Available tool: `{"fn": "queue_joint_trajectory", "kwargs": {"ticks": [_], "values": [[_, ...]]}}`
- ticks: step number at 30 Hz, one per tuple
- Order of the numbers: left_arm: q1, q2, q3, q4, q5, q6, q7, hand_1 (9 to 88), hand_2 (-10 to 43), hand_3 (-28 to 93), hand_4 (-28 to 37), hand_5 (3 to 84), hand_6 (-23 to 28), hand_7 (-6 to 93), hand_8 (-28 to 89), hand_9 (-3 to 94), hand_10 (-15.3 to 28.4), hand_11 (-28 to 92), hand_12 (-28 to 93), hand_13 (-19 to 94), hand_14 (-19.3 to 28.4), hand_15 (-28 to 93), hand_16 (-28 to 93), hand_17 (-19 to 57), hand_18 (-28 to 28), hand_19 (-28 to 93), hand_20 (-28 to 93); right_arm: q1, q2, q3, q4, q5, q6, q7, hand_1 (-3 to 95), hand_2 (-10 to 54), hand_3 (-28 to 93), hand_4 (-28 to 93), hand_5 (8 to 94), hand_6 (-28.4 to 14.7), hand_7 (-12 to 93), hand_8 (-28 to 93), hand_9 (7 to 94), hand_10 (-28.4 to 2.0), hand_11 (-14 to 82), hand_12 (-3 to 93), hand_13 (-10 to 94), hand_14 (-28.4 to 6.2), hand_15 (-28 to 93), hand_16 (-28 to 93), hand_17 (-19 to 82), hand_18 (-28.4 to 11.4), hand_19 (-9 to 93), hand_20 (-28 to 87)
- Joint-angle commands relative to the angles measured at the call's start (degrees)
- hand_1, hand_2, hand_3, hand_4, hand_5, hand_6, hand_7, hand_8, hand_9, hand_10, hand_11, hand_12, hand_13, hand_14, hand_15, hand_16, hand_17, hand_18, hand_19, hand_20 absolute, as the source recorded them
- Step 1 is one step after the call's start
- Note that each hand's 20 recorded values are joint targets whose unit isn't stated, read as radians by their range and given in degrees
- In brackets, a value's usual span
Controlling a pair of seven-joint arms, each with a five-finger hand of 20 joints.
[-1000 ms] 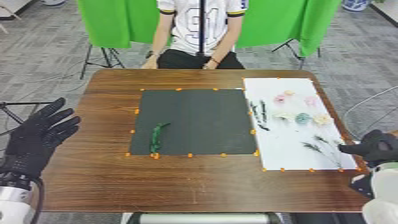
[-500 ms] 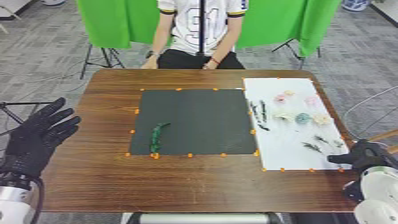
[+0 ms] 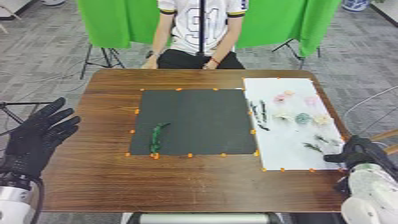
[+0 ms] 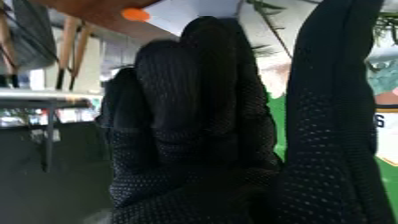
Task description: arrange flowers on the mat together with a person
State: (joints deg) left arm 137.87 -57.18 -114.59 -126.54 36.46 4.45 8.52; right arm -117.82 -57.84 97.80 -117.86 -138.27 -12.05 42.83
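Right hand: in it slides, fingers curled!
Left hand: fingers spread
Green stems: several
Teal flower: one

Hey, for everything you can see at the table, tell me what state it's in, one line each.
Left hand: open, at the table's left edge
Right hand: partly closed, by the white sheet's right edge
Dark mat: flat, one sprig on it
Green sprig: lying on the mat's left part
White sheet: flat, holding flowers and sprigs
Teal flower: lying on the sheet
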Motion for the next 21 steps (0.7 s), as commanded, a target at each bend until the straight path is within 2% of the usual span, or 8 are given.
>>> {"fn": "queue_joint_trajectory", "kwargs": {"ticks": [1,3,5,8,9,14,21], "values": [[0.52,-0.22,-0.12,0.07,0.25,-0.36,-0.51,26.2,0.2,71,-24.1,33.2,4.3,15.4,-8,29.6,12.9,20,20,25,15.7,33,3,-7.1,23.2,48,16,-1.75,-0.49,-3.12,3.71,1.5,-1.29,-2.45,68.0,-9.5,12,-19,76.3,0.2,33,-8,83.4,-8.9,45.1,37.1,79,-7.3,65,32,48,-17.5,90,45],[0.63,-0.23,-0.02,0.02,0.22,-0.22,-0.42,26.2,0.2,71,-24.1,33.2,4.3,15.4,-8,29.6,12.9,20,20,25,15.6,33,3,-7.1,23.2,48,16,-1.66,-0.7,-3.07,3.78,3.59,-1.79,-2.85,69.4,-9.5,15,-22,77.4,0.3,33,5,84.6,-8.6,46.1,37.5,81,-6.9,66,33,49,-17.5,92,45],[0.46,-0.2,0.0,0.09,0.29,-0.36,-0.63,26.1,0.1,71,-24.0,33.2,4.3,15.4,-8,29.6,12.9,20,20,25,15.7,33,3,-7.1,23.2,48,16,-1.65,-1.12,-2.24,3.44,8.29,-2.51,-3.03,70.4,-9.5,22,-26,79.0,0.2,33,9,86.2,-8.1,46.7,37.6,82,-6.7,66,33,51,-17.9,93,44],[0.7,-0.15,-0.04,0.0,0.24,-0.19,-0.48,26.2,0.1,71,-24.1,33.3,4.2,15.5,-8,29.7,12.9,20,20,25,15.8,33,3,-7.1,23.2,48,16,-1.69,-1.49,-1.92,3.21,9.7,-3.15,-3.75,53.9,-9.5,61,-28,82.0,0.9,36,10,88.9,-7.2,48.7,38.1,84,-6.5,68,34,53,-18.3,93,48],[0.71,-0.17,-0.08,0.02,0.23,-0.27,-0.52,26.2,0.1,71,-24.1,33.3,4.3,15.5,-8,29.6,12.9,20,20,25,15.7,33,3,-7.1,23.2,48,16,-1.74,-1.63,-1.71,3.2,9.96,-3.18,-4.18,52.2,-9.5,67,-28,82.4,1.0,37,11,89.4,-7.2,49.4,38.4,85,-6.5,68,34,54,-18.5,93,49],[0.78,-0.23,-0.1,0.04,0.22,-0.29,-0.54,26.2,0.2,71,-24.0,33.3,4.3,15.5,-8,29.6,12.9,20,20,25,15.7,33,3,-7.1,23.2,48,16,-2.27,-2.01,-1.09,2.14,11.48,1.12,-4.79,47.8,-9.5,76,-23,82.4,0.0,43,13,89.5,-7.5,55.7,40.8,85,-7.3,73,35,55,-19.2,93,56],[0.91,-0.19,-0.26,-0.03,0.27,-0.22,-0.6,26.2,0.2,71,-24.1,33.3,4.4,15.3,-8,29.6,13.0,20,20,25,15.7,33,3,-7.1,23.2,48,16,-2.08,-1.72,0.07,-2.71,9.58,7.54,-6.3,44.7,-9.5,78,-15,81.9,-0.1,49,15,89.8,-7.5,61.9,41.3,86,-7.4,77,34,58,-19.9,93,64]]}}
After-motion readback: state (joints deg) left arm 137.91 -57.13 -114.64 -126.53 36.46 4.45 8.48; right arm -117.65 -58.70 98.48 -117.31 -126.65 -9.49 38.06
